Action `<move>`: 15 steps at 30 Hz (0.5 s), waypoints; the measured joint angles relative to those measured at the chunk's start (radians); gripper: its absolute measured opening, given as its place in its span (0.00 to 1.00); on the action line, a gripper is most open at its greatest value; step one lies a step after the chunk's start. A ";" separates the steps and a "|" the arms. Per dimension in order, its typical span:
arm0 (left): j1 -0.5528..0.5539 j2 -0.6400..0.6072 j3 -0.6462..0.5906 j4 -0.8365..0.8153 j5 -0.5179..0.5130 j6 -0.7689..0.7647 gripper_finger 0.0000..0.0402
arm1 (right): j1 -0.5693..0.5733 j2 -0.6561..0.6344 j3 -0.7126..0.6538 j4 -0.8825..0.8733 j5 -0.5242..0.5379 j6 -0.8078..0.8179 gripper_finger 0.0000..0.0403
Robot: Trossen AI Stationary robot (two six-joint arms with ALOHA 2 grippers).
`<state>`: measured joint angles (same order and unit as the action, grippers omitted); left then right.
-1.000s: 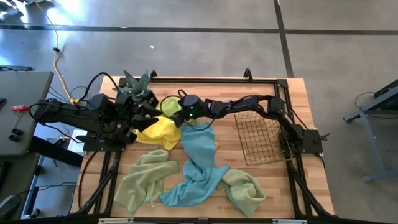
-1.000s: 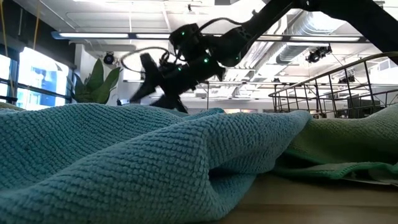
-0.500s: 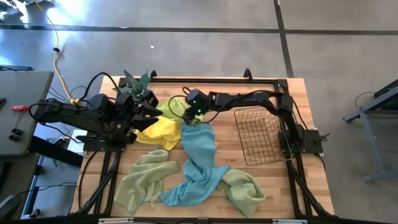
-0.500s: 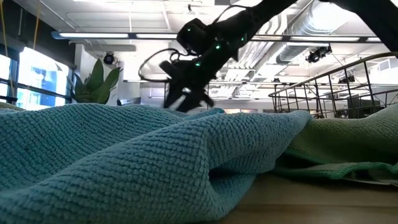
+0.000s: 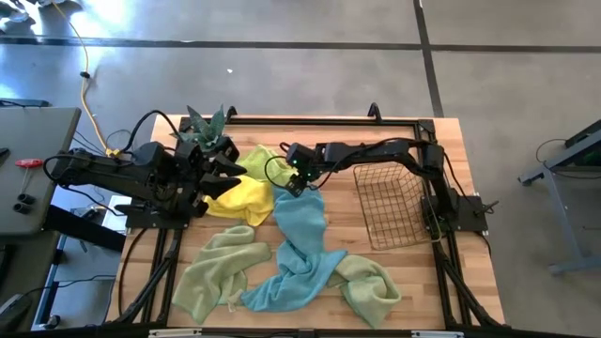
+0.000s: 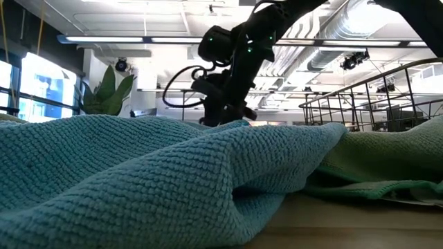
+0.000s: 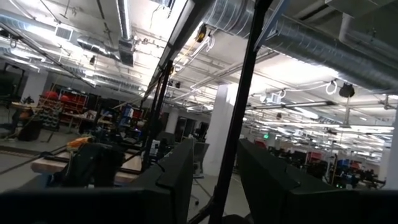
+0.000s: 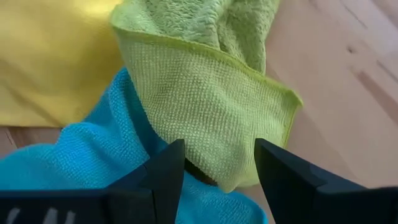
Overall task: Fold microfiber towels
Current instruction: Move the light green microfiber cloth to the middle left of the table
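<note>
Several microfiber towels lie crumpled on the wooden table. A yellow one (image 5: 242,195) is at the middle left, with a lime green one (image 5: 268,160) behind it. A light blue one (image 5: 300,239) runs down the middle, with pale green ones at the near left (image 5: 221,270) and near right (image 5: 371,286). My right gripper (image 8: 217,168) is open and points steeply down over the lime green towel's corner (image 8: 230,177), which lies on the blue towel (image 8: 93,149). My left gripper (image 7: 217,180) is open and empty. It waits raised at the table's left (image 5: 237,171), pointing upward. My right gripper comes from above with one finger (image 8: 165,171) on either side of the lime green towel's corner (image 8: 214,155). That corner lies on the blue towel. Whether the fingers touch the cloth I cannot tell.
A copper wire basket (image 5: 390,205) lies on the table's right part, under the right arm. A potted plant (image 5: 207,127) stands at the far left behind the left arm. Bare wood shows at the far middle (image 5: 329,131) and beyond the towel corner (image 8: 348,74).
My right gripper has tipped from nearly level, pointing toward the table's left, to steeply downward. It has drawn back a little toward the table's right. More of the lime green towel now shows beside it.
</note>
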<state>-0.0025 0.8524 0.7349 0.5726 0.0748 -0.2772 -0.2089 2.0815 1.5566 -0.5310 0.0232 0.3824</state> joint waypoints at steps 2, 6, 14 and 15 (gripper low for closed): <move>0.000 0.000 0.000 0.000 0.000 0.000 0.29 | 0.000 0.000 0.000 0.005 0.001 -0.054 0.49; 0.000 0.000 0.000 0.000 0.000 0.000 0.29 | 0.000 0.000 0.000 0.004 0.002 -0.186 0.51; 0.000 0.000 0.000 0.000 0.000 0.000 0.29 | 0.000 0.010 0.000 0.067 0.001 -0.278 0.50; 0.000 0.000 0.000 0.000 0.000 0.000 0.29 | 0.000 0.018 0.000 0.086 0.001 -0.278 0.50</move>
<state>-0.0025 0.8524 0.7349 0.5725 0.0746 -0.2771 -0.2089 2.0997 1.5566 -0.4448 0.0242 0.1048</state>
